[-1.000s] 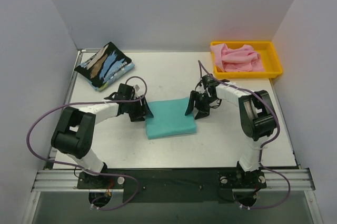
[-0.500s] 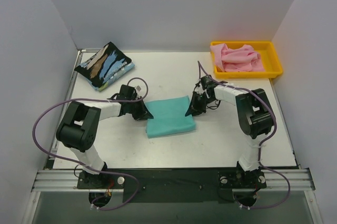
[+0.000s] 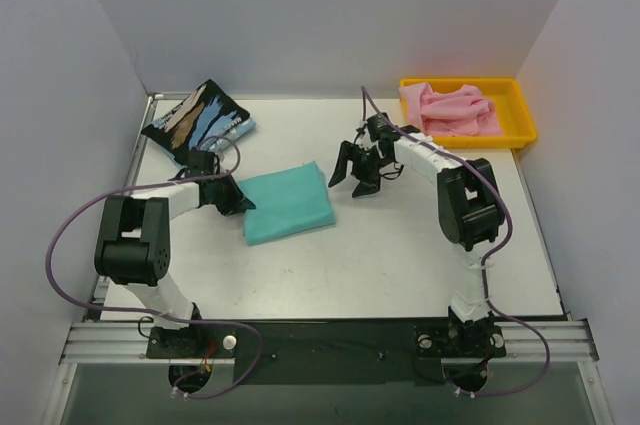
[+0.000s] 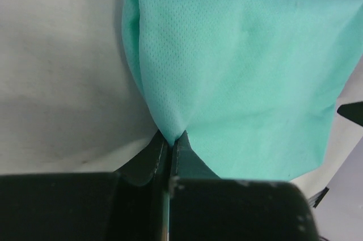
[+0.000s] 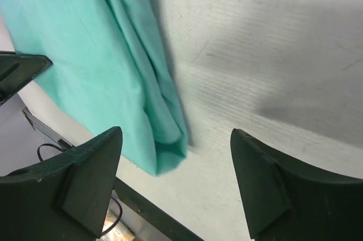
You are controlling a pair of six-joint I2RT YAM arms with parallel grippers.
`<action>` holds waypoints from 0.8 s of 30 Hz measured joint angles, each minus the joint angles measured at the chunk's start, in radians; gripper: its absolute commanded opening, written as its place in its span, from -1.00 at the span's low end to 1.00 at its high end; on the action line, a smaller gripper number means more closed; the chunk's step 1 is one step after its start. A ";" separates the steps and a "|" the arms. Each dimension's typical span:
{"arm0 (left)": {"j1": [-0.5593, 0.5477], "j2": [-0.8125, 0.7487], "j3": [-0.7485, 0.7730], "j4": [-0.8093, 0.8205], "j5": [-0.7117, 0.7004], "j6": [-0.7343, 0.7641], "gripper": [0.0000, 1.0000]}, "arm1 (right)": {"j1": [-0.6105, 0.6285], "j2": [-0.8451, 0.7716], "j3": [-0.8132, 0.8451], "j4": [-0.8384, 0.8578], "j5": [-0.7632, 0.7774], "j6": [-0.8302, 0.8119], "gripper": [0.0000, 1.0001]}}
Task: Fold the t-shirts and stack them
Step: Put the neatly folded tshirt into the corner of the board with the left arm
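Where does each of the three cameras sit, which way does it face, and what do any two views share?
Top external: above and behind the arms, looking down on the table; both arms, left hand and right hand show.
Left wrist: on the left arm, looking along its shut fingers pinching the teal t-shirt.
Right wrist: on the right arm, looking down between its open fingers at the table beside the teal t-shirt.
Shared: all three show the teal t-shirt.

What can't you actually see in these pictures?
- Top view: the pink t-shirt lies bunched in the yellow tray; its own folds hide its shape.
- Left wrist view: the shut left gripper hides how much teal t-shirt it pinches.
- Right wrist view: the picture's edge cuts off the teal t-shirt.
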 measured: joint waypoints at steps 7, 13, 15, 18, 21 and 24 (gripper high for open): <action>0.029 0.002 0.110 -0.042 -0.051 0.031 -1.00 | -0.085 -0.095 -0.054 -0.037 0.051 -0.020 0.47; 0.008 0.080 0.316 -0.083 -0.110 0.039 -1.00 | -0.134 -0.224 -0.206 -0.057 0.104 -0.050 0.47; -0.006 0.120 0.394 -0.088 -0.127 0.039 -1.00 | -0.134 -0.246 -0.249 -0.063 0.116 -0.058 0.47; -0.040 0.191 0.513 -0.099 -0.151 0.038 -1.00 | -0.142 -0.259 -0.301 -0.069 0.126 -0.070 0.47; -0.080 0.275 0.630 -0.118 -0.174 0.050 -1.00 | -0.156 -0.262 -0.320 -0.079 0.135 -0.077 0.47; -0.107 0.346 0.722 -0.140 -0.192 0.062 -1.00 | -0.170 -0.266 -0.322 -0.085 0.145 -0.084 0.47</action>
